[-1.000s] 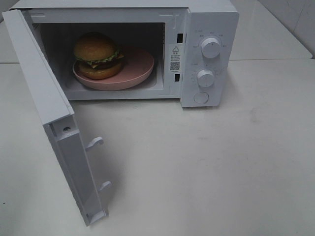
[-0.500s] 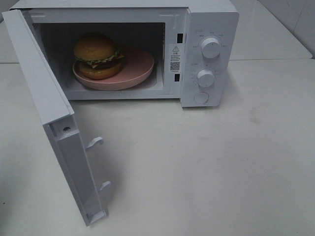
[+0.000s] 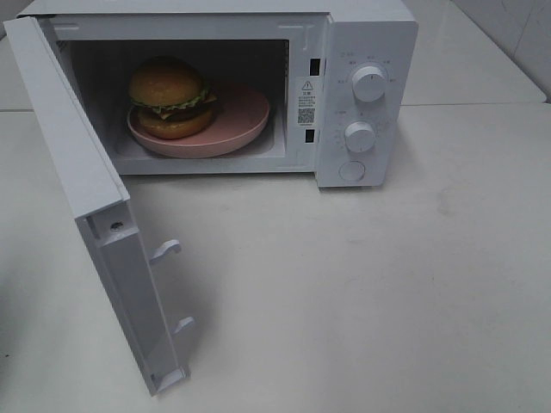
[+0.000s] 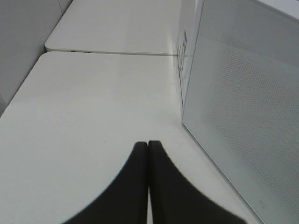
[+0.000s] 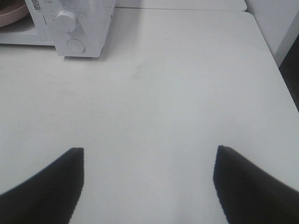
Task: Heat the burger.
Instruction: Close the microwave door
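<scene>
The burger (image 3: 170, 96) sits in the open microwave (image 3: 370, 34), and the left gripper (image 4: 148, 144), pinched together and empty, could bump the door (image 3: 73, 155) too hard and slide it, while the right gripper (image 5: 149, 151) is spread apart.

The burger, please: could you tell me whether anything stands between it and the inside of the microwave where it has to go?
Nothing visible does. The burger already sits on the pink plate inside the microwave. The door is swung wide open on the left, clear of the opening.

Glossy burger (image 3: 170, 95) bun, smooth pink plate (image 3: 241, 120), matt table (image 3: 362, 284)
</scene>
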{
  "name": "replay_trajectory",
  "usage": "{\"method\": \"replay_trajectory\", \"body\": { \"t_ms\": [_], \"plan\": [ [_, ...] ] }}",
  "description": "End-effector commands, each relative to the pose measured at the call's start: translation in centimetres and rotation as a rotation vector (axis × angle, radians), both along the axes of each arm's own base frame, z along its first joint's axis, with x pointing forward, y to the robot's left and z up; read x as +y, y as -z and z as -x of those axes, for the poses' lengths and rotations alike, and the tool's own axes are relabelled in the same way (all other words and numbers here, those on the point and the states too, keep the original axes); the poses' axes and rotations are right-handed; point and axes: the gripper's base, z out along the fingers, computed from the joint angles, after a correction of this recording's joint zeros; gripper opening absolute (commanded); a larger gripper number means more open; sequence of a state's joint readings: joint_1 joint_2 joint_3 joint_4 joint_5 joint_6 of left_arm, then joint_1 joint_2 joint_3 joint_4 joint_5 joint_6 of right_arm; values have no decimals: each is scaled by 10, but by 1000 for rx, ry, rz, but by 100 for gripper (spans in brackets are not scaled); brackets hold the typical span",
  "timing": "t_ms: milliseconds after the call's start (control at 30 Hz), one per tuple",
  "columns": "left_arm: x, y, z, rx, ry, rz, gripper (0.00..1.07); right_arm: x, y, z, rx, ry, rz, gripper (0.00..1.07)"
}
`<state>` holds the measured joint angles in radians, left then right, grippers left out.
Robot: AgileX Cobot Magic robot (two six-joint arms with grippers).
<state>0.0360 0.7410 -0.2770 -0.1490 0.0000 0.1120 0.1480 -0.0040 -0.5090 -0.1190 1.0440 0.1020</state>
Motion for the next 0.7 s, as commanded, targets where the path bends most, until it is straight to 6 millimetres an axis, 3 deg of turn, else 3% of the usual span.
{"method": "replay_trajectory", "body": {
  "t_ms": [33, 333, 700],
  "plan": [
    [1, 0, -5, -65, -8, -13, 0, 0, 0, 4, -32, 11, -12, 74],
    [1, 16, -22, -188, 17, -100, 0, 0, 0, 4, -32, 11, -12, 74],
    [-21, 35, -42, -242, 268, -59, 0, 0, 0, 4, -32, 11, -12, 74]
  ]
}}
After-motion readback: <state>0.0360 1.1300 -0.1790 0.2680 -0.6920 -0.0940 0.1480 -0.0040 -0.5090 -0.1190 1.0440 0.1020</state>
